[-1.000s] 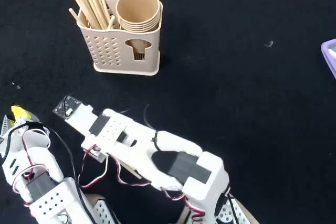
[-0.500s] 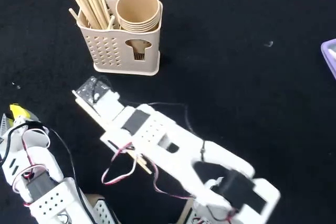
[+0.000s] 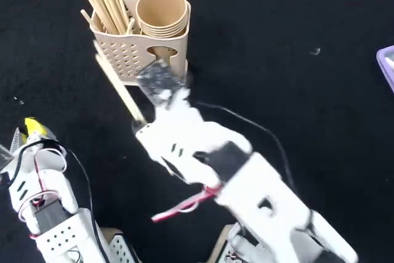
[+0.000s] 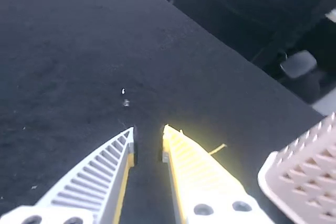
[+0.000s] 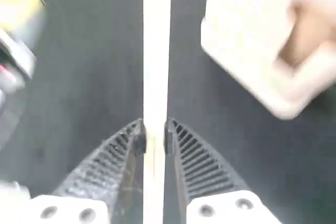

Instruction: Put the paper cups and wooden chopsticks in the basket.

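Note:
A beige perforated basket [image 3: 132, 60] stands at the back left of the black table. Several wooden chopsticks [image 3: 106, 5] and a stack of paper cups [image 3: 162, 10] are upright in it. My right gripper [image 3: 143, 125] is shut on one more chopstick [image 3: 117, 84], which slants up toward the basket's front left corner. In the right wrist view that chopstick [image 5: 156, 51] runs straight out between the fingers of my right gripper [image 5: 155, 137], with the basket [image 5: 252, 40] just beside it. My left gripper [image 3: 28, 130] rests low at the front left, shut to a narrow slit on nothing [image 4: 148, 141].
A purple tray edge [image 3: 386, 66] shows at the far right of the table. The basket's corner [image 4: 307, 177] appears beside the left gripper's view. Red and black cables hang off the right arm [image 3: 246, 183], which spans the table's front middle.
The right arm has swung from the front left up toward the basket, carrying the chopstick; its tip now reaches the basket's front left. The left arm has barely shifted.

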You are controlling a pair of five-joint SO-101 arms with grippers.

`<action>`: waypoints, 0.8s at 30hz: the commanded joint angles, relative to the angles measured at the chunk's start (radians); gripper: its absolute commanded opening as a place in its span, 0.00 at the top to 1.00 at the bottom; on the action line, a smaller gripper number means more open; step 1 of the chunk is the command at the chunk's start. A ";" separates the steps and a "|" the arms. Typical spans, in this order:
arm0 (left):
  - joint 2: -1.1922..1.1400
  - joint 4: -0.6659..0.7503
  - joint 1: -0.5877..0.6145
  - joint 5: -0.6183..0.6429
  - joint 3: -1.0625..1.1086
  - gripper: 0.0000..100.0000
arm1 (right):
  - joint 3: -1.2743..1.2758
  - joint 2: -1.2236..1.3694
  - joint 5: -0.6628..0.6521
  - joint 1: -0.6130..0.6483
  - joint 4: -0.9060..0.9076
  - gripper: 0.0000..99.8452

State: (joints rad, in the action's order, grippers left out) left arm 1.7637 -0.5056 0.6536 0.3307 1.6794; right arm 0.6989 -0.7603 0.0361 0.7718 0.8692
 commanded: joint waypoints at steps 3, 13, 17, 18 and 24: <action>0.006 -0.003 -0.059 -0.077 0.021 0.90 | -0.038 -0.237 -0.006 -0.026 -0.333 0.99; 0.014 -0.032 -0.070 -0.077 0.022 0.90 | -0.068 0.070 -0.008 -0.098 -1.154 0.99; 0.014 -0.034 -0.070 -0.077 0.022 0.90 | -0.222 0.326 -0.008 -0.132 -1.272 0.99; 0.014 -0.034 -0.070 -0.077 0.022 0.90 | -0.277 0.395 -0.008 -0.141 -1.270 0.99; 0.014 -0.035 -0.070 -0.077 0.022 0.90 | -0.558 0.722 -0.008 -0.192 -1.270 0.99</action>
State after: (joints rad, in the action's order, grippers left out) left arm 1.7637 -0.5363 0.5938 0.2616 1.6794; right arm 0.3414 -0.1956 0.0361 0.6199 -0.3767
